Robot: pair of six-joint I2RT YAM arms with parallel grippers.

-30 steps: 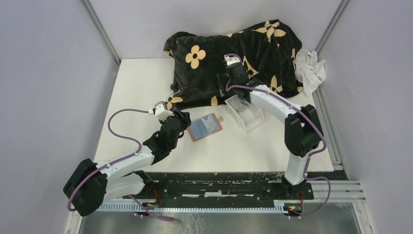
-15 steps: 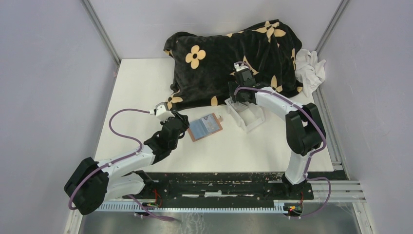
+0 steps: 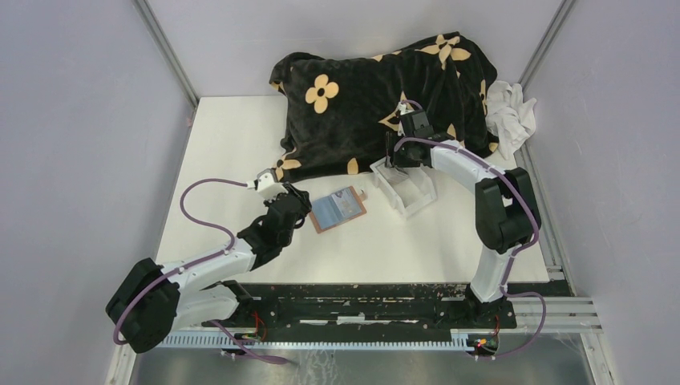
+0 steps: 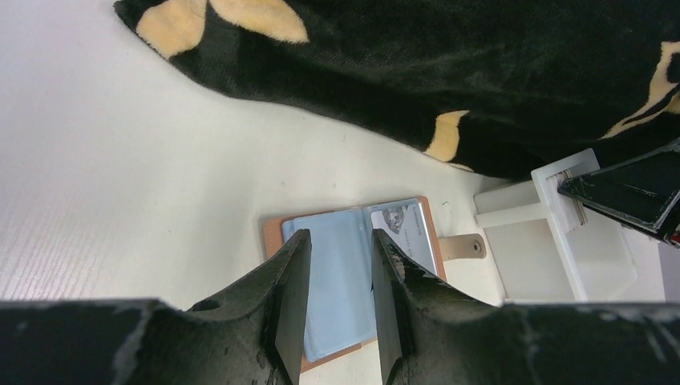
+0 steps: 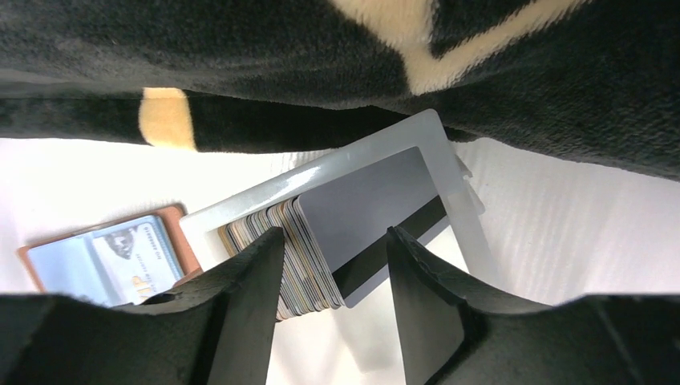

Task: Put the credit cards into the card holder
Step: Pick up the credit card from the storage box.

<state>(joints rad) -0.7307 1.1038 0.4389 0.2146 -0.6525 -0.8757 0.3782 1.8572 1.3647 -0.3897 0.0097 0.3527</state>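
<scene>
Credit cards (image 5: 362,215): one stack near one card holder (image 5: 108,261).

Black plush blanket (image 3: 377,88) with tan-yellow four-petal flowers, tan-brown leather card holder (image 3: 337,209) with pale blue sleeves inside, foremost of the credit cards (image 5: 365,212) grey-silver with a black stripe, white tray (image 3: 413,204), white crumpled cloth (image 3: 509,116), white table (image 3: 232,144), black-and-white arms (image 3: 457,164), pale lilac-grey walls (image 3: 80,160)

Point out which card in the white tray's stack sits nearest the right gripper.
The grey card with the black stripe, frontmost in the stack; the rest show only their edges.
</scene>
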